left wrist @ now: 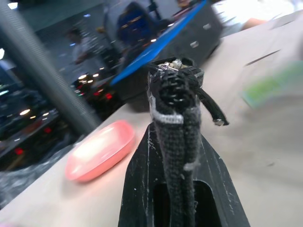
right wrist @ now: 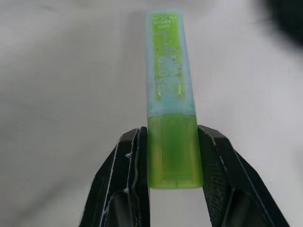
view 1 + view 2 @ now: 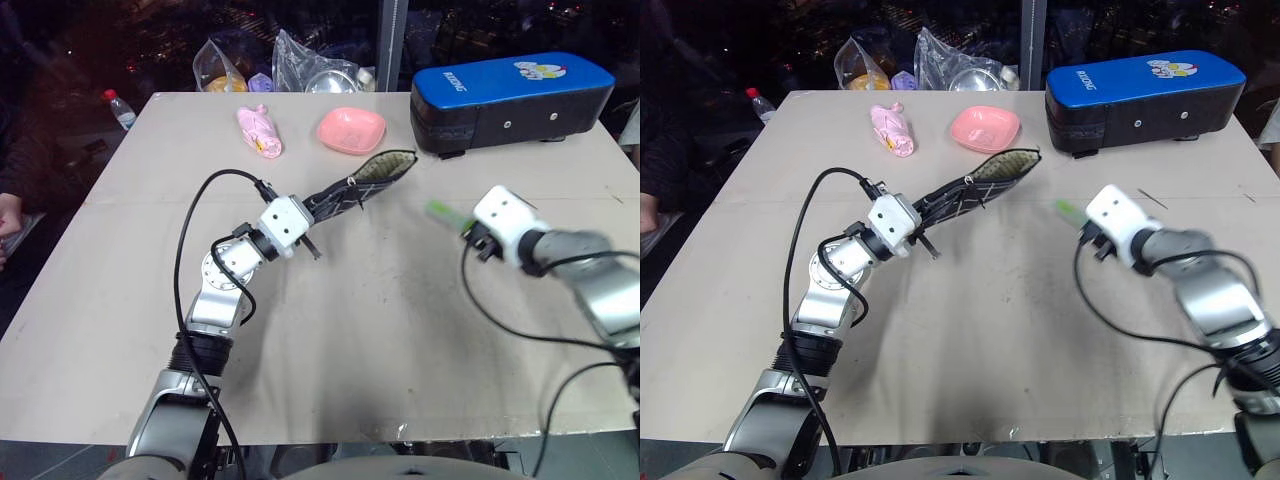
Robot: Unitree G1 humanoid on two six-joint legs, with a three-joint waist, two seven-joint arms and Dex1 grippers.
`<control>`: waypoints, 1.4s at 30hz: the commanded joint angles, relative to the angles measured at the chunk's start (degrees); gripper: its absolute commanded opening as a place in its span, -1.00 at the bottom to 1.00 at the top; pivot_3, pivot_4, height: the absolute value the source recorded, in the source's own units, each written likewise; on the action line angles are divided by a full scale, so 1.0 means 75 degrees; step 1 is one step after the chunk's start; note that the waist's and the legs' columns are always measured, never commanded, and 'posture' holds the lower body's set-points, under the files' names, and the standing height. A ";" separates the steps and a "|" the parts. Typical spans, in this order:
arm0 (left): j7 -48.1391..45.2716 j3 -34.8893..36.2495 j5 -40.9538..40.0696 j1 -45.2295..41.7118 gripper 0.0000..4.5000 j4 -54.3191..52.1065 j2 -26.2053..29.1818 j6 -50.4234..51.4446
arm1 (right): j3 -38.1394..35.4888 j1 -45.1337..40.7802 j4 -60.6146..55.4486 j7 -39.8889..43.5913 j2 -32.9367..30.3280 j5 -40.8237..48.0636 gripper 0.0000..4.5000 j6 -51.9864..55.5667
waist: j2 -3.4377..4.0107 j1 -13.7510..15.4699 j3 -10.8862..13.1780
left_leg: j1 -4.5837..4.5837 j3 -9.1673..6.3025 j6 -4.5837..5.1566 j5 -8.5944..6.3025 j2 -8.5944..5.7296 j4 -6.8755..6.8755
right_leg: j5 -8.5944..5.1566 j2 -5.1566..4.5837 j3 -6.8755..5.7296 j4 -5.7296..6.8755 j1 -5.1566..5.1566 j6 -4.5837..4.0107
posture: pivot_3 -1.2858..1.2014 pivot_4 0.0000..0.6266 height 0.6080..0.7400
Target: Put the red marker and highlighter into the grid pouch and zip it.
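A: Where is the chunky light-green plastic highlighter (image 2: 172, 113)?

B: Pinched between the right gripper (image 2: 173, 156) jaws, its long axis running straight out ahead of them.

A: And the black grid-lined fabric pouch (image 3: 362, 183)?

B: Its end is clamped in the left gripper (image 1: 176, 142); its open mouth faces the highlighter, well apart.

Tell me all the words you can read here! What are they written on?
Blue-topped black case: a short white word beside a cartoon picture on the lid, too small to read.
Highlighter, held in the right claw: small printed lines near its far end, too blurred to read.
Grid pouch, held by the left claw: no writing that can be made out.
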 commanded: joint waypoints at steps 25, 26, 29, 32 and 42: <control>-0.1222 -0.0998 -0.0019 -0.0393 -1.00 0.0372 -0.0337 -0.1203 | 0.1313 -0.2420 0.2049 0.3013 -0.0142 -0.2781 -0.63 -0.7095 | -0.0002 -0.0074 0.0002 | 0.0001 0.0008 -0.0002 0.0001 0.0011 -0.0007 | 0.0001 -0.0001 0.0006 -0.0010 -0.0001 0.0000 | 0.03 -0.52 0.79; -0.1283 -0.1039 -0.0030 -0.0431 -1.00 0.0411 -0.0350 -0.1253 | 0.1363 -0.2492 0.2177 0.3066 -0.0097 -0.2841 -0.63 -0.7348 | -0.0002 -0.0069 0.0002 | 0.0001 0.0008 -0.0002 0.0001 0.0011 -0.0006 | 0.0001 -0.0001 0.0006 -0.0009 -0.0001 0.0000 | 0.03 -0.52 0.79; -0.1394 -0.1119 -0.0064 -0.0557 -1.00 0.0502 -0.0437 -0.1368 | 0.1424 -0.2609 0.2519 0.3129 0.0152 -0.2808 -0.63 -0.7913 | -0.0003 -0.0033 0.0002 | -0.0002 0.0005 -0.0002 0.0001 0.0007 -0.0006 | 0.0001 -0.0001 0.0004 -0.0011 -0.0001 0.0000 | 0.03 -0.52 0.79; -0.1406 -0.1133 -0.0099 -0.0615 -1.00 0.0559 -0.0537 -0.1400 | 0.1391 -0.2585 0.2773 0.3209 0.0398 -0.2705 -0.63 -0.8239 | -0.0003 -0.0032 0.0002 | -0.0001 0.0006 -0.0002 0.0001 0.0005 -0.0006 | 0.0001 -0.0002 0.0006 -0.0009 -0.0001 0.0000 | 0.03 -0.52 0.79; -0.0974 -0.1020 -0.0072 -0.0381 -1.00 0.0639 -0.0953 -0.1007 | -0.0442 -0.1663 0.1763 0.3434 0.0495 -0.0535 0.60 -0.5029 | -0.0002 0.0079 0.0002 | -0.0001 0.0007 -0.0001 0.0001 0.0005 -0.0004 | 0.0002 -0.0003 0.0009 -0.0007 0.0000 0.0000 | 0.03 -0.52 0.79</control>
